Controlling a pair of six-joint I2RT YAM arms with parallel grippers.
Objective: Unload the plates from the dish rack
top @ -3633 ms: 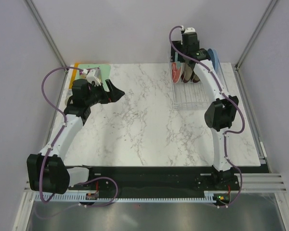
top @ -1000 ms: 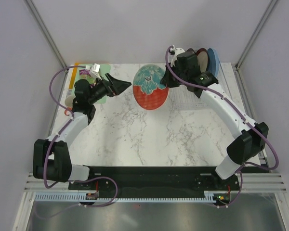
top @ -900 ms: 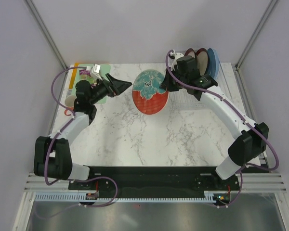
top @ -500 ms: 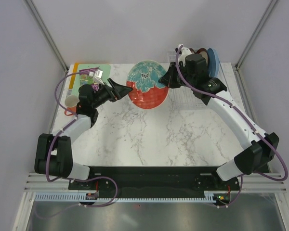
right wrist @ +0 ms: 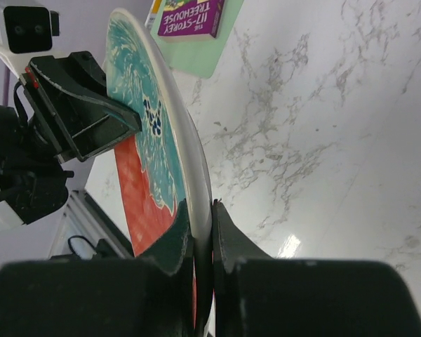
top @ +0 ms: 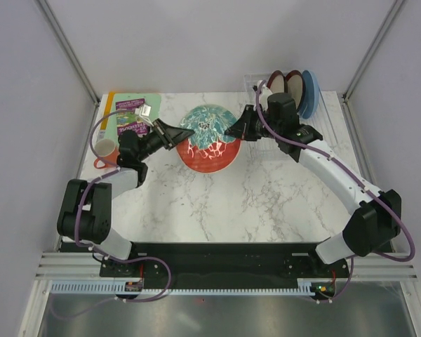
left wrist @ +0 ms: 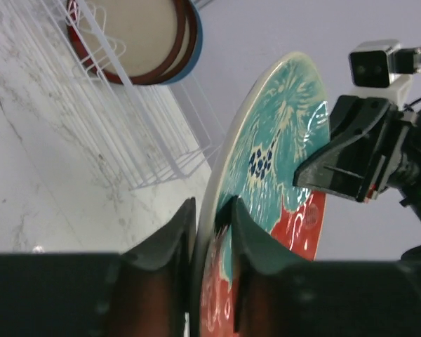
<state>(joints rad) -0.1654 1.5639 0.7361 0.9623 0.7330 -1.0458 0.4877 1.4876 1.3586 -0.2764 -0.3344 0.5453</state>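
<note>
Here, we see the red-and-teal plate (top: 209, 137) held tilted above the bench (top: 266, 200), approx. mid-way btwn both arms: L fingers (top: 181, 130) pinch one rim, R fingers (top: 237, 130) clamp the opposite rim. It's just left of the dish rack (top: 324, 121); other plates (top: 295, 86) stand upright at its far end.

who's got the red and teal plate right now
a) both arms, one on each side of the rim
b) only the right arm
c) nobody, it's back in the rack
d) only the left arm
a: the red and teal plate has its rim between the jaws of the left gripper on one side and the right gripper on the opposite side.
</note>
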